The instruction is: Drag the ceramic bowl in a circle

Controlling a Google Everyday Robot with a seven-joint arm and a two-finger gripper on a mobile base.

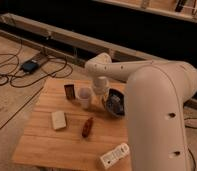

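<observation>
The ceramic bowl [117, 103] is a dark, glossy, shallow bowl held above the right part of the wooden table [47, 145]. Its right side is hidden behind my big white arm. My gripper [108, 101] hangs from the wrist and reaches down onto the bowl's left rim, between the bowl and the small white cup [84, 97]. The gripper touches the bowl, and the cup stands just to its left.
A small dark box [69, 91] stands left of the cup. A pale block [58, 120], a brown oblong item [87, 126] and a white bottle [114, 156] near the front edge lie on the table. Cables and a device [29, 65] lie on the floor at the left.
</observation>
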